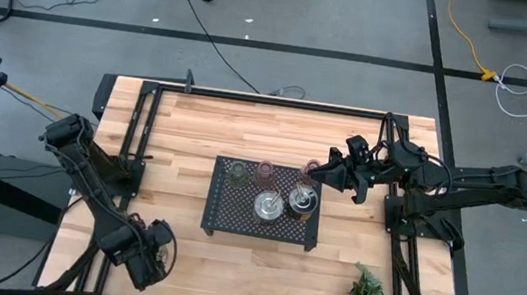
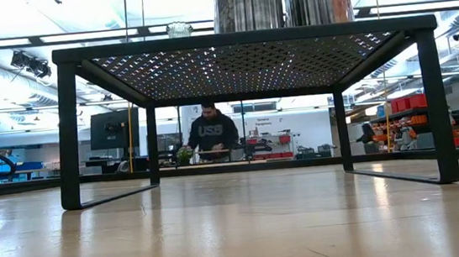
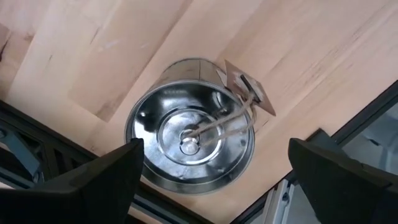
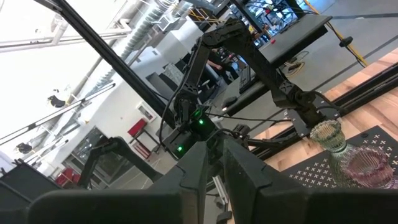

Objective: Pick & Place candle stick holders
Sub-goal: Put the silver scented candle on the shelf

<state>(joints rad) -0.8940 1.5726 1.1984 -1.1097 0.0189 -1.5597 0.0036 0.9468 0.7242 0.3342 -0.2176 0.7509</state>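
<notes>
A shiny silver candle stick holder (image 3: 189, 124) with a tag on a string stands upright on the bare wood near the table's near left corner. My left gripper (image 3: 216, 144) hovers over it, pointing down and open, one finger on either side and clear of it. In the high view this gripper (image 1: 155, 255) hides the holder. Two more silver holders (image 1: 268, 207) (image 1: 302, 203) and greenish (image 1: 238, 172), pink (image 1: 267, 173) and reddish (image 1: 312, 167) glass holders stand on the black perforated tray (image 1: 220, 218). My right gripper (image 1: 315, 173) hangs shut above the tray's far right corner.
A small green potted plant (image 1: 367, 293) stands near the table's near right corner. The tray stands on legs (image 2: 65, 136) with open room beneath it. Black frame rails (image 1: 146, 123) run along the table's left, far and right sides. A person (image 2: 212, 134) shows far behind the table.
</notes>
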